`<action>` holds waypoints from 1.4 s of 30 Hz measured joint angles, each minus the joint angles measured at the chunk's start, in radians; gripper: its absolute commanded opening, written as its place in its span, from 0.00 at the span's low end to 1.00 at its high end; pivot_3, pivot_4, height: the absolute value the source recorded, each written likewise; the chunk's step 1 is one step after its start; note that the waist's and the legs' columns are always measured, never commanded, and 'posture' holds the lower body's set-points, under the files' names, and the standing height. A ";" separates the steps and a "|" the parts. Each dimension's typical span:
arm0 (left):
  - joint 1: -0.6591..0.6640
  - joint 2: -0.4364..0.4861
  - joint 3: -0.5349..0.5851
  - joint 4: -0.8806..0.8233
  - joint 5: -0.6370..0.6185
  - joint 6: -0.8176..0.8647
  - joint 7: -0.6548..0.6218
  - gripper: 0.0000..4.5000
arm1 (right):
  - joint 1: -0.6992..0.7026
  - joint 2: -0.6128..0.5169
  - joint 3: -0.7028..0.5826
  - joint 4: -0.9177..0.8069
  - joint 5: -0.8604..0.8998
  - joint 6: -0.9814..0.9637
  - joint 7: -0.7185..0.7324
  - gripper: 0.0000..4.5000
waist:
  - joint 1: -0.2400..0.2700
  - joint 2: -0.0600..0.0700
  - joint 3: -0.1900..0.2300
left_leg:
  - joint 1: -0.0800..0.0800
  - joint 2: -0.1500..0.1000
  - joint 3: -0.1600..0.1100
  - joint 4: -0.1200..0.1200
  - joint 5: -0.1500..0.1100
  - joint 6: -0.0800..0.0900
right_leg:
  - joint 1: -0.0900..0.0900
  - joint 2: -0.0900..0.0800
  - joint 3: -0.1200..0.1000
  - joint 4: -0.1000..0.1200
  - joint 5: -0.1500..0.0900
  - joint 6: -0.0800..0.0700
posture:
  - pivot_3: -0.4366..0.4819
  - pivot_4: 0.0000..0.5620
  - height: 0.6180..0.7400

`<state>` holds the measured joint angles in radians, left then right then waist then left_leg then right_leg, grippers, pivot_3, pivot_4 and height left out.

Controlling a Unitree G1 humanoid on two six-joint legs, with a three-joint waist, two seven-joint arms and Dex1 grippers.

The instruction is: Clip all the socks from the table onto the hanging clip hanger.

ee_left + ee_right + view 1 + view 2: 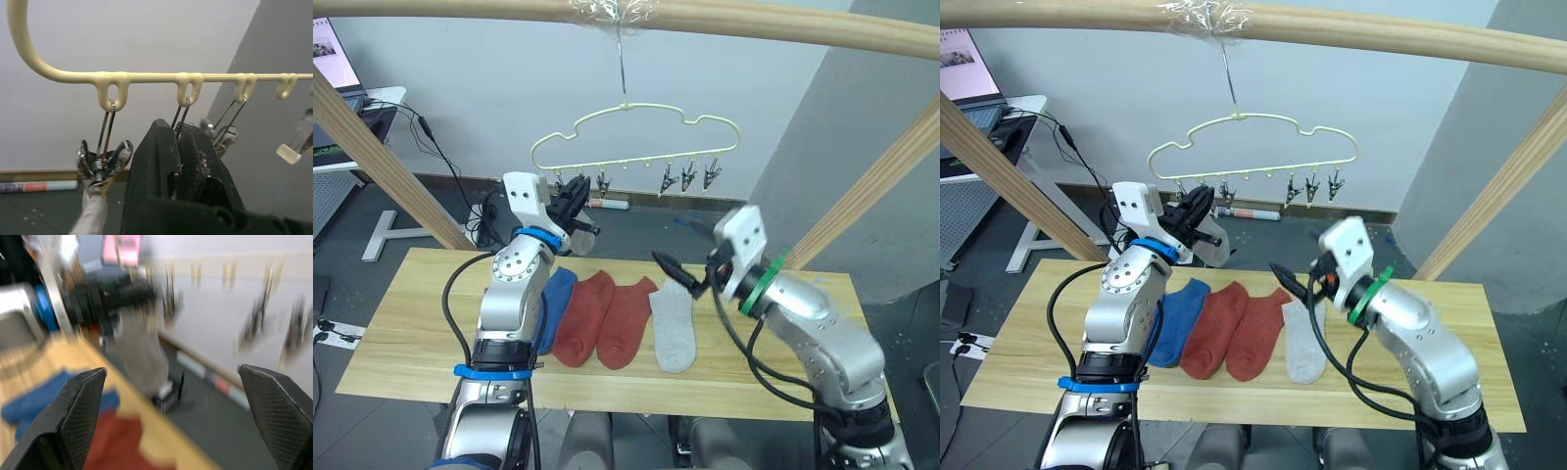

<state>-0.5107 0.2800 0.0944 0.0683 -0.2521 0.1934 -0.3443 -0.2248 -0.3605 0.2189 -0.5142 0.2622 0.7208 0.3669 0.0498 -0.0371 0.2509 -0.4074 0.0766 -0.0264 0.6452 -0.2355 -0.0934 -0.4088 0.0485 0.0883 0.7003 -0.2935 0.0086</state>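
On the table [401,333], under the hanger [636,132], lie five socks [617,318]. A grey sock [1216,245] hangs from the hanger's end clip. Left tool [570,204], clamped together on the second clip [182,115], must squeeze it open. Right tool [677,275], fingers apart, should fetch a sock.

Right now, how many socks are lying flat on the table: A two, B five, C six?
B: on the table lie two blue socks, two rust-red socks and one grey sock, side by side.
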 measured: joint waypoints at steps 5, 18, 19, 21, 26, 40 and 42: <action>-0.004 0.012 0.020 0.002 -0.014 0.021 -0.015 0.00 | 0.058 0.024 0.090 0.240 -0.125 -0.073 -0.050 1.00 | -0.005 0.000 0.000 | 0.001 0.000 0.000 0.000 0.001 0.001 | 0.000 0.000 0.000 0.001 0.000 0.000 | 0.64 0.37 1.00; -0.006 0.012 0.024 0.005 -0.014 0.037 -0.037 0.00 | -0.045 0.217 0.088 0.653 -0.212 -0.188 -0.107 0.88 | -0.021 0.000 0.000 | 0.001 0.000 0.000 0.000 0.001 0.001 | 0.000 0.000 0.001 0.001 0.000 0.000 | 0.67 0.37 1.00; -0.006 0.012 0.024 0.005 -0.013 0.037 -0.037 0.00 | -0.052 0.214 0.098 0.666 -0.234 -0.197 -0.106 0.80 | -0.022 0.000 0.000 | 0.001 0.000 0.000 0.000 0.001 0.001 | 0.000 0.000 0.000 0.001 0.000 0.000 | 0.67 0.37 1.00; -0.006 0.012 0.024 0.005 -0.012 0.037 -0.036 0.00 | -0.053 0.188 0.130 0.670 -0.269 -0.212 -0.090 0.68 | -0.022 0.000 0.000 | 0.002 0.000 0.000 0.000 0.001 0.001 | 0.000 0.000 0.001 0.001 0.000 0.001 | 0.67 0.37 1.00; -0.005 0.012 0.026 0.005 -0.011 0.037 -0.036 0.00 | -0.033 0.127 0.210 0.647 -0.342 -0.266 -0.036 0.29 | -0.021 0.000 0.000 | 0.004 0.000 0.000 0.000 0.001 0.001 | 0.003 0.000 0.001 0.001 0.000 0.002 | 0.67 0.37 1.00; -0.045 0.016 0.188 -0.006 -0.387 0.479 -0.099 0.00 | 0.027 -0.052 0.199 0.408 -0.323 -0.411 0.199 0.01 | -0.036 0.000 -0.003 | 0.007 0.001 0.000 -0.001 0.001 0.002 | 0.004 0.002 0.002 0.003 -0.002 0.007 | 0.66 0.36 1.00; -0.050 0.018 0.232 -0.010 -0.489 0.601 -0.100 0.00 | -0.017 -0.047 0.205 0.350 -0.317 -0.411 0.239 0.01 | -0.037 0.000 -0.003 | 0.008 0.001 0.000 0.000 0.001 0.002 | 0.004 0.002 0.002 0.004 -0.002 0.007 | 0.66 0.36 1.00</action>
<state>-0.5610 0.2976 0.3262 0.0585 -0.7414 0.7942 -0.4440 -0.2420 -0.4077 0.4236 -0.1647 -0.0551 0.3097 0.6055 0.0123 -0.0370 0.2481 -0.3995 0.0775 -0.0265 0.6448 -0.2340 -0.0918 -0.4045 0.0507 0.0898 0.7047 -0.2955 0.0152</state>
